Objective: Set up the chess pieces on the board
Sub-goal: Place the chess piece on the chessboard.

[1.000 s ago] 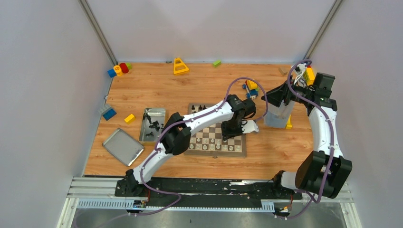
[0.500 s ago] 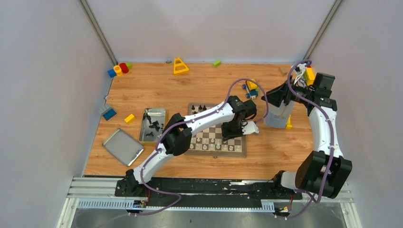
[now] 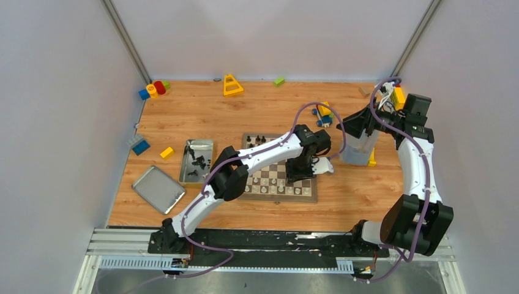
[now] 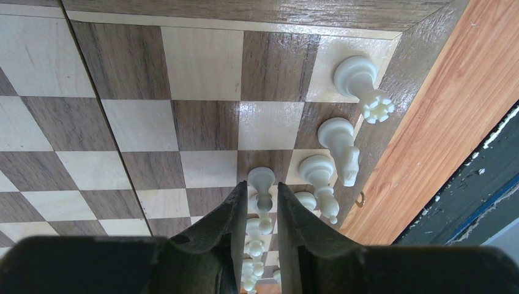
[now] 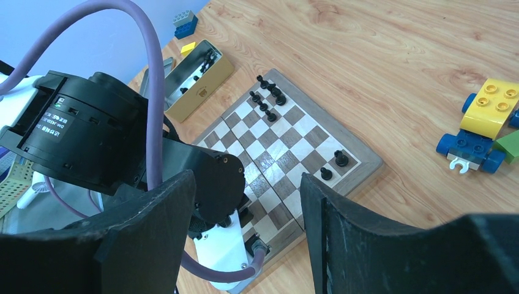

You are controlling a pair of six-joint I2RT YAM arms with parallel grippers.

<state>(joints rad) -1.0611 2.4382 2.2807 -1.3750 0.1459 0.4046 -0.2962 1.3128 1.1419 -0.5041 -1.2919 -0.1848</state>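
Lately, change: the left arm's fingers have opened a little over the last second; the right arm has not moved.
Left hand (image 4: 262,205): fingers opening slightly around a white pawn (image 4: 262,184) that stands on the board.
Pawn's place: between the fingertips, foot showing beyond them, head between the fingers; one square in from the white bishop (image 4: 318,174).
Back row: rook (image 4: 361,86) on the corner square, then knight (image 4: 339,144), then the bishop, along the board's edge.
Right hand (image 5: 245,184): fingers wide apart, holding nothing, raised above the desk (image 3: 202,116) right of the board.
Black pieces (image 3: 259,139): some at the board's far edge.
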